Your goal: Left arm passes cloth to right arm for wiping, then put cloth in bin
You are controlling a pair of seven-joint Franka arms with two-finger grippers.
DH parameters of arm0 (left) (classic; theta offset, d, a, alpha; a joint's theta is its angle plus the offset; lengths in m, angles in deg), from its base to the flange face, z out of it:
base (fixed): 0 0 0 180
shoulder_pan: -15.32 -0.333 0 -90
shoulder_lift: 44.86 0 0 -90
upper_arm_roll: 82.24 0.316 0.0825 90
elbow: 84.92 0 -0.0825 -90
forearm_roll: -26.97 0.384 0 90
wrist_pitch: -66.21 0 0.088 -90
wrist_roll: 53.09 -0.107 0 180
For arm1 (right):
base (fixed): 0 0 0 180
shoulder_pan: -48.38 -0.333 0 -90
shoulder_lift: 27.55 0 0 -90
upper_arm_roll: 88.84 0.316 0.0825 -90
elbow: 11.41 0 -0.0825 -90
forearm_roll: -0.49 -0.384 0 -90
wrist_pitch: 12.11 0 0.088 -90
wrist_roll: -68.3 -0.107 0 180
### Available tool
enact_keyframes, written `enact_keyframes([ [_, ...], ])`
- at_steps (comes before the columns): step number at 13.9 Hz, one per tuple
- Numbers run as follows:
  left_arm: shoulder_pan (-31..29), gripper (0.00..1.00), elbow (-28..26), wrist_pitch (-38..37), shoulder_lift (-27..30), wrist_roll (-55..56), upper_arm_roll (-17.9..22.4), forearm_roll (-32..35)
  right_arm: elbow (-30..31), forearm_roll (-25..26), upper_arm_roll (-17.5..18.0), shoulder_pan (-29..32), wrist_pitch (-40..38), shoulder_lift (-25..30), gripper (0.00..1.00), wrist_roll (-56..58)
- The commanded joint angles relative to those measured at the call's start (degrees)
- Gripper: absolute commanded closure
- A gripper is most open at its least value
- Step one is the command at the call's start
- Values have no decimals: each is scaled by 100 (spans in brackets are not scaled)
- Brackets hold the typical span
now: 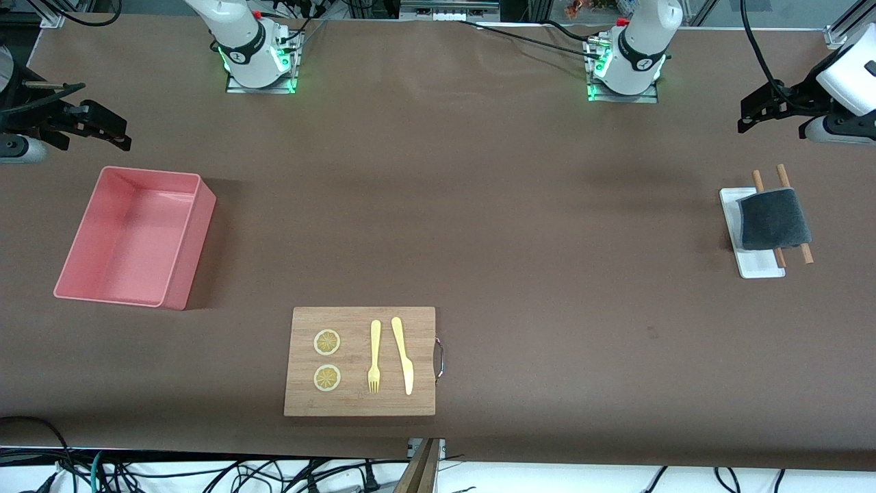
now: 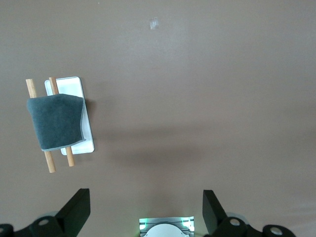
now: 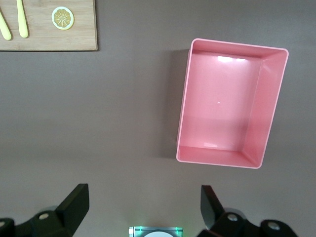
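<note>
under the cloth [image 1: 774, 219], sticks [image 1: 806, 253] half hidden

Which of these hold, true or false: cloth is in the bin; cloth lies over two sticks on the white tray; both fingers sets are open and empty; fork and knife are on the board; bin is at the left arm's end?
1. The cloth is in the bin. False: the bin is empty; the cloth is at the left arm's end of the table.
2. The cloth lies over two wooden sticks on the white tray. True.
3. The left gripper and right gripper have their fingers open, holding nothing. True.
4. A fork and knife lie on the cutting board. True.
5. The bin sits at the left arm's end. False: it is at the right arm's end.
</note>
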Motion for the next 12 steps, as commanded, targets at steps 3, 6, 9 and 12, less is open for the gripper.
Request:
enact_keyframes([
  [3,5,0,-95,121,92,180,-4,-102,-178,-96,-12,15,-94,-109,0,0],
  [6,14,0,-86,112,92,180,-13,-102,-187,-96,-12,24,-112,-109,0,35],
  [9,22,0,-86,112,92,180,-22,-102,-187,-96,-12,24,-112,-109,0,27],
  [12,5,0,-86,112,74,163,5,-94,-178,-96,-12,24,-112,-109,0,18],
])
